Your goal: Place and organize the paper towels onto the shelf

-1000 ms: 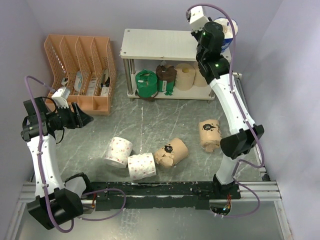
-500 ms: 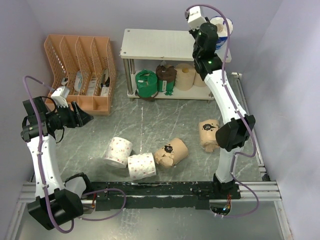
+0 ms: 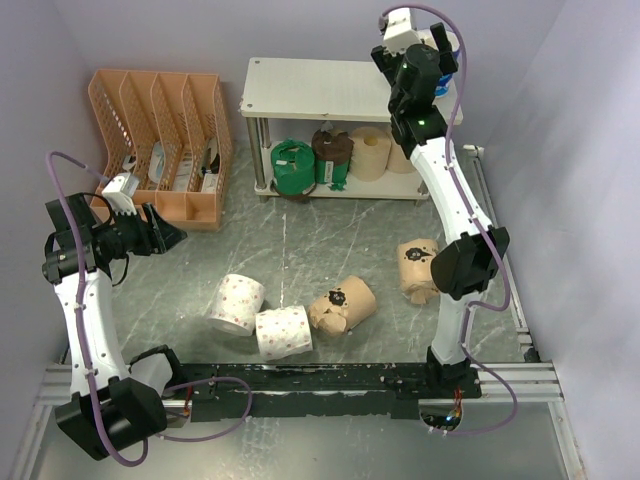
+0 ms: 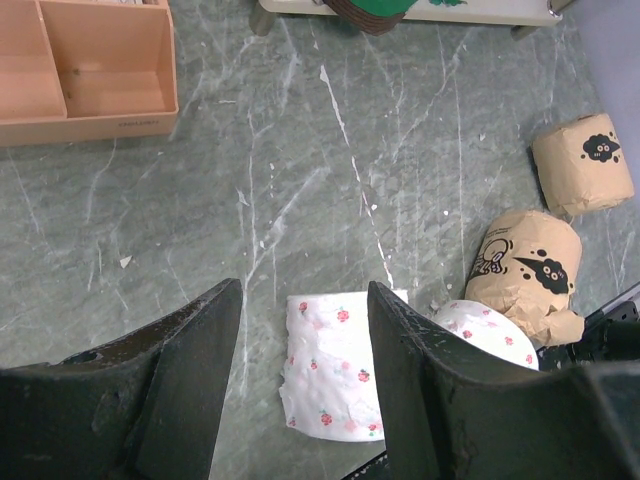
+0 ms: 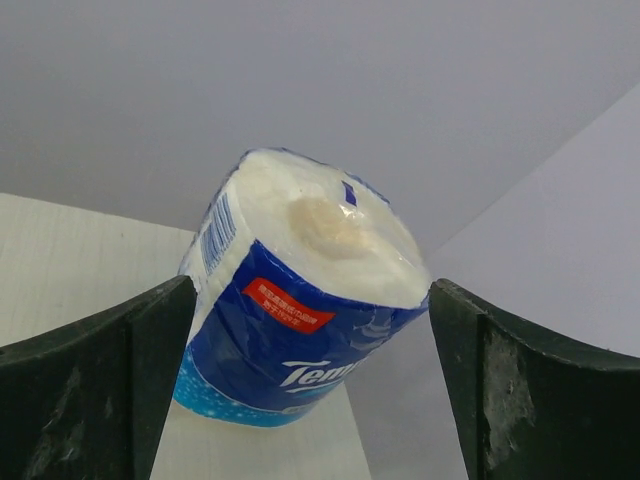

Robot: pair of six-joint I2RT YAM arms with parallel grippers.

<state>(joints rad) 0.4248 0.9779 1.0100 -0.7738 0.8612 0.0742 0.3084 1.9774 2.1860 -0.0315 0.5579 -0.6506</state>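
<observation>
A blue-white paper towel roll (image 5: 300, 320) rests on the right end of the shelf's top board (image 5: 80, 280), looking tilted in the right wrist view. My right gripper (image 5: 310, 290) is open, one finger on each side of the roll (image 3: 452, 52). On the shelf's (image 3: 320, 85) lower tier stand green (image 3: 293, 165), dark brown (image 3: 332, 152) and tan (image 3: 369, 152) rolls. Two white speckled rolls (image 3: 237, 302) (image 3: 283, 331) and two kraft-wrapped ones (image 3: 342, 306) (image 3: 420, 268) lie on the table. My left gripper (image 4: 305, 290) hangs open and empty above the table, left of a speckled roll (image 4: 335, 365).
An orange slotted organizer (image 3: 160, 140) stands at the back left, close to my left gripper (image 3: 172, 233). Purple walls close in the back and both sides. The arm bases and a black rail (image 3: 330, 380) run along the near edge.
My right gripper has opened and let go of the blue-white roll on the top board. The left arm has not moved.
</observation>
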